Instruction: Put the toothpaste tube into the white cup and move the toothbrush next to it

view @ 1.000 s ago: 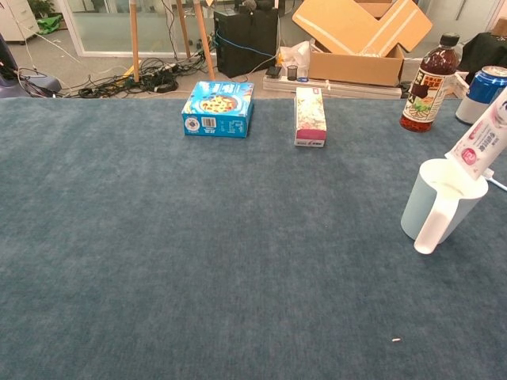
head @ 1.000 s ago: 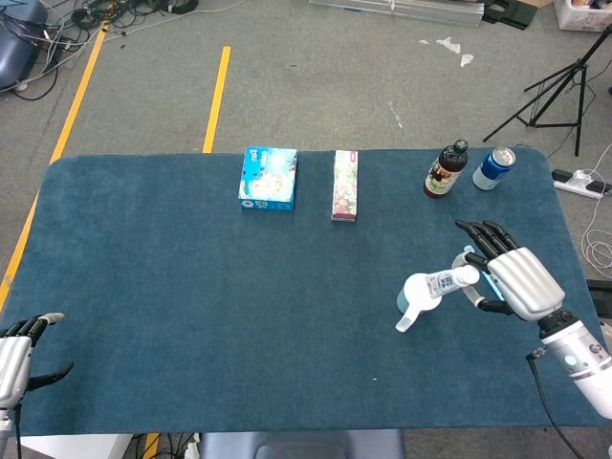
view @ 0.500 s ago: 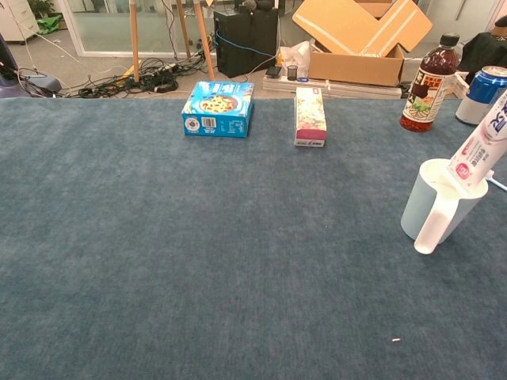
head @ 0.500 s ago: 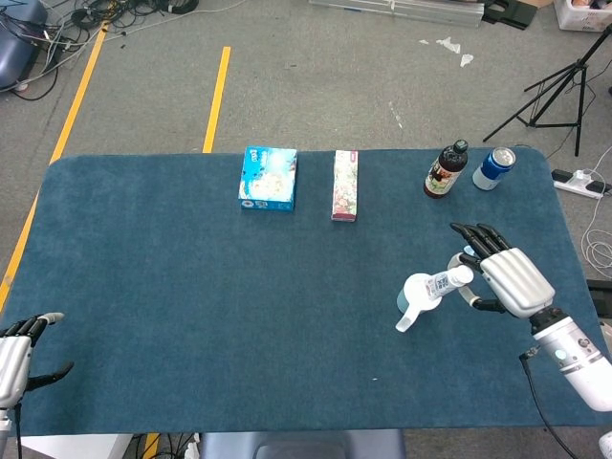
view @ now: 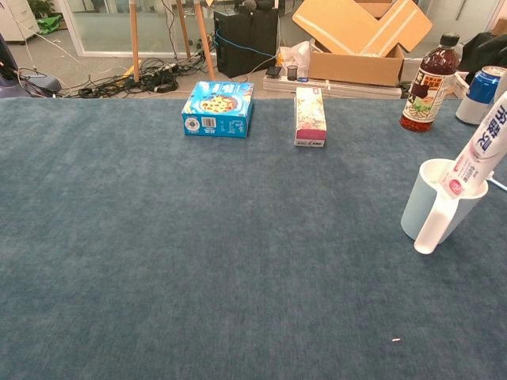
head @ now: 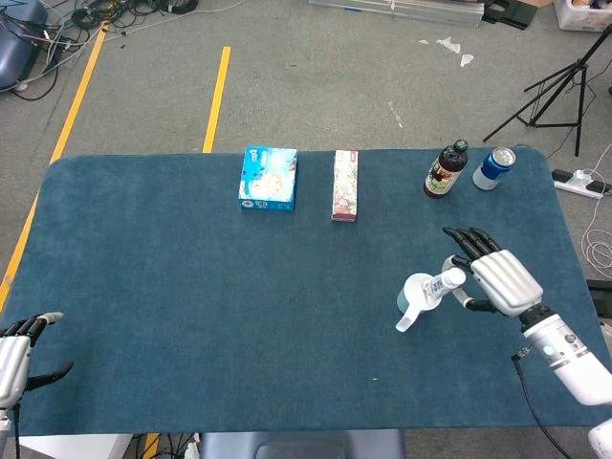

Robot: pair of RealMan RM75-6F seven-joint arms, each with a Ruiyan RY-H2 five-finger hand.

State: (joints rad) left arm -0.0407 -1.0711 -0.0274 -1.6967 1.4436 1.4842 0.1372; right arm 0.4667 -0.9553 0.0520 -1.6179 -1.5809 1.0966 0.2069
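The slim toothpaste tube (view: pixel 478 150) has sunk deeper into the smooth white cup (view: pixel 438 207), right hand (head: pixel 497 279) gripping it.

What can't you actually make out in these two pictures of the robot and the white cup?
- Toothbrush: not identifiable in either view.
- Right hand: outside the chest view's right edge; head view cannot settle whether its fingers grip the white toothpaste tube.
- Left hand: cut by the head view's left edge.
- Tube's lower end: hidden inside the white cup.
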